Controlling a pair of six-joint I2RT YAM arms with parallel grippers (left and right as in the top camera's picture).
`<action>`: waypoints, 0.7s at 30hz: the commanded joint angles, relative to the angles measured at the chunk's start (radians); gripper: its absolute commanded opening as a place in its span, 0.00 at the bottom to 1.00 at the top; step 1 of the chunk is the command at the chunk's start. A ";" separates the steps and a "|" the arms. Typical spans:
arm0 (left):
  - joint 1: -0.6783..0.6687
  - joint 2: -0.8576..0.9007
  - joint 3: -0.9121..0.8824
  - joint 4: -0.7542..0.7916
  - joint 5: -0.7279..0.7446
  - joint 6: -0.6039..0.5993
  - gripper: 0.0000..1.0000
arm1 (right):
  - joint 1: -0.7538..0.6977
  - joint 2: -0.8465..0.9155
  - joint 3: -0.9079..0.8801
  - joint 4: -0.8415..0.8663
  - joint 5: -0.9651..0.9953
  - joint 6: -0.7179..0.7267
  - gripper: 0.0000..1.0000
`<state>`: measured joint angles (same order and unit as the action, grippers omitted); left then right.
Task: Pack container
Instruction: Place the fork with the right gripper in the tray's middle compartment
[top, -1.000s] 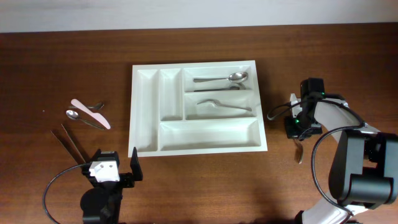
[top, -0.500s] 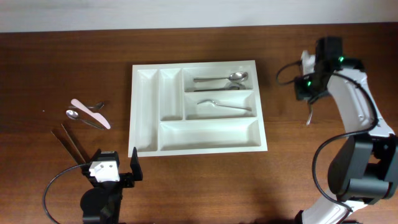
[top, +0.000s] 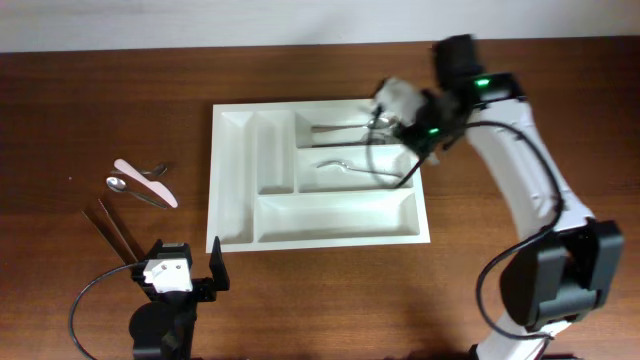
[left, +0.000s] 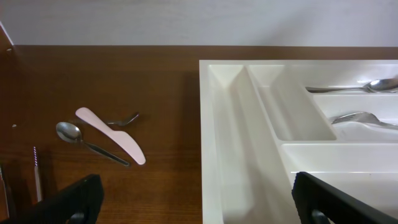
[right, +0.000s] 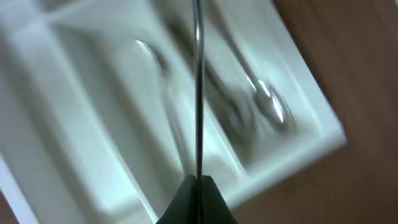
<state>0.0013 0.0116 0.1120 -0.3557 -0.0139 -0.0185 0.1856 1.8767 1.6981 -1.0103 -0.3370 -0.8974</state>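
Note:
The container, a big white cutlery tray, lies mid-table and fills the right of the left wrist view. A spoon rests in its top long compartment and a fork in the middle one. My right gripper hovers over the tray's right end, shut on a thin metal utensil that hangs down from it. In the blurred right wrist view the utensil's handle runs straight up from the shut gripper over the container. My left gripper stands open and empty near the front edge.
Left of the tray lie a pink knife, a spoon, a small metal utensil and a pair of thin sticks. The left wrist view shows the knife and spoon too.
My right arm has swung from the table's right side up and left to above the tray's right end, carrying the metal utensil. The left arm has not moved.

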 joint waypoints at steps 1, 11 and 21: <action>-0.003 -0.006 -0.003 -0.001 0.008 0.015 0.99 | 0.116 0.010 0.021 0.042 0.080 -0.214 0.04; -0.003 -0.006 -0.003 -0.001 0.008 0.015 0.99 | 0.174 0.192 0.021 0.077 0.108 -0.224 0.04; -0.003 -0.006 -0.003 -0.001 0.008 0.016 0.99 | 0.174 0.231 0.021 0.103 0.060 -0.177 0.42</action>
<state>0.0013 0.0116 0.1120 -0.3557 -0.0143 -0.0185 0.3607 2.1033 1.7046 -0.9253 -0.2455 -1.0981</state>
